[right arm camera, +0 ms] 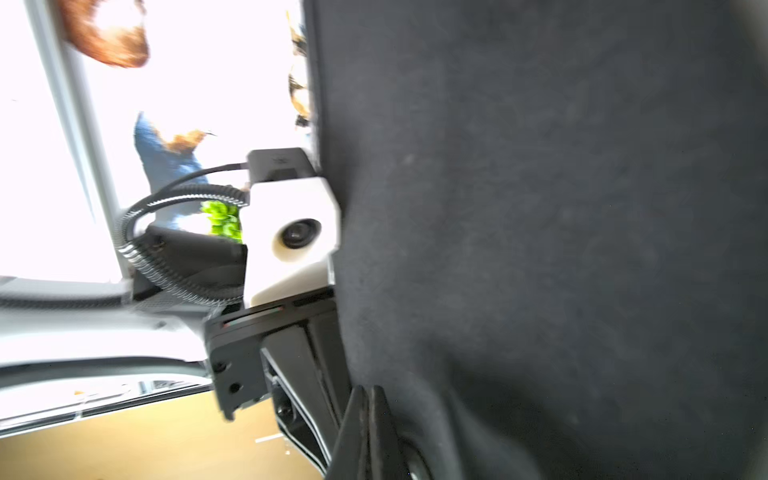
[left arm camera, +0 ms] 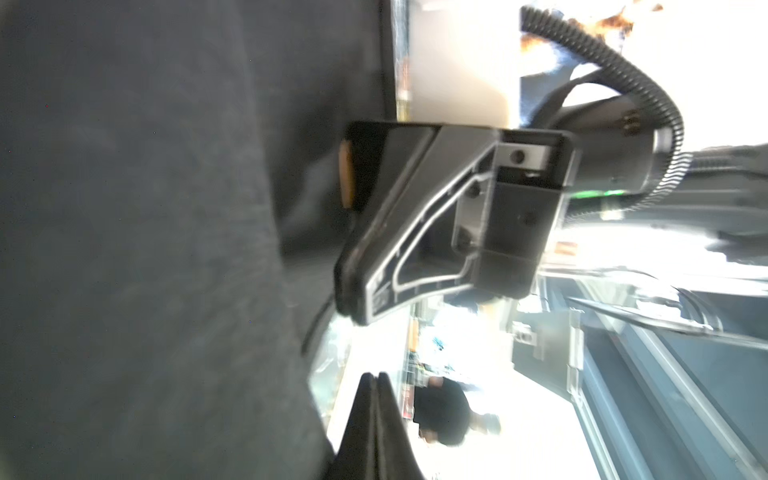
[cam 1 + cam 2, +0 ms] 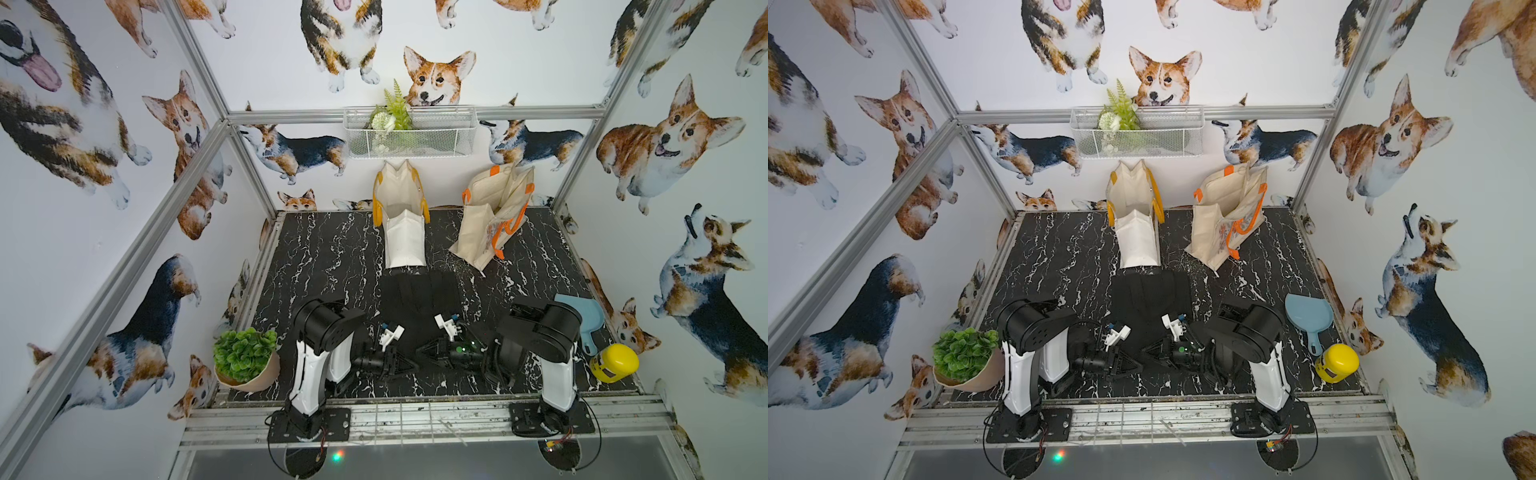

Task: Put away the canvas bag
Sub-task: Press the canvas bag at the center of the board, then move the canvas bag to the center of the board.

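Black canvas bag (image 3: 424, 291) lies flat mid-table, long axis running away toward the back wall, with its near end right under the left gripper (image 3: 409, 366) and right gripper (image 3: 424, 351), both pinched closed, seemingly empty, tip to tip, neither really nearer.

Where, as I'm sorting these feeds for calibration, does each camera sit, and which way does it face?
A top view: high behind the arm bases, looking down on the black marbled table; both arms show whole.
A top view: beside it, same table, same arms.
Left wrist: close to flat black fabric, facing the right gripper; own left gripper shut.
Right wrist: opposite, facing the left gripper; own right gripper shut.
Shared: both wrist views show the fabric and both grippers.
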Motion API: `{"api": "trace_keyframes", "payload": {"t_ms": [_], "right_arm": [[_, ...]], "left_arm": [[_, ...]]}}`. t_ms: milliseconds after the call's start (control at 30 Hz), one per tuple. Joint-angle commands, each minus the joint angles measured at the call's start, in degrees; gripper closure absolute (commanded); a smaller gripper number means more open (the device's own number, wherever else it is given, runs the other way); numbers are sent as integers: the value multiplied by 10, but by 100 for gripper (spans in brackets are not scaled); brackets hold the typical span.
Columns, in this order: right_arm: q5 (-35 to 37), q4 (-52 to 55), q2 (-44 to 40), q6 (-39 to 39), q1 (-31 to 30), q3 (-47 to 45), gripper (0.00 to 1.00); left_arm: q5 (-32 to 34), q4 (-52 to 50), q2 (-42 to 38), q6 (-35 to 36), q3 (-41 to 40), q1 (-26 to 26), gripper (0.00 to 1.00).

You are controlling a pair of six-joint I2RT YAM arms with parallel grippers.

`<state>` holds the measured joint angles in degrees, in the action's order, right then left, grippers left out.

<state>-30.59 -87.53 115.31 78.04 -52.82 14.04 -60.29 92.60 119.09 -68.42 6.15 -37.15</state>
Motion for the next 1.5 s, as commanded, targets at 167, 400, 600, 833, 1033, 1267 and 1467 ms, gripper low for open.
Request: {"api": "trace_keyframes", "payload": {"t_ms": [167,400,600,833,1033,1267,1467], "right_arm": [[16,217,-19,45,-2,18,100],[35,717,-274,-155,-9,156,100],[86,974,-421,-263,28,274,100],[178,1164,-497,-289,163,291,60],[186,1279,-471,-360,220,297,54],[144,1252,-447,-363,221,239,55],[113,1210,-433,-353,217,214,58]], "left_arm": [[135,-126,3,0,-15,0,100],[155,-329,-194,37,-8,0,100],[256,-842,-547,189,140,-8,100],[275,-1032,-527,269,271,42,90],[330,-1080,-494,268,268,44,74],[334,-1077,-484,255,230,44,60],[333,-1047,-481,246,202,44,59]]}}
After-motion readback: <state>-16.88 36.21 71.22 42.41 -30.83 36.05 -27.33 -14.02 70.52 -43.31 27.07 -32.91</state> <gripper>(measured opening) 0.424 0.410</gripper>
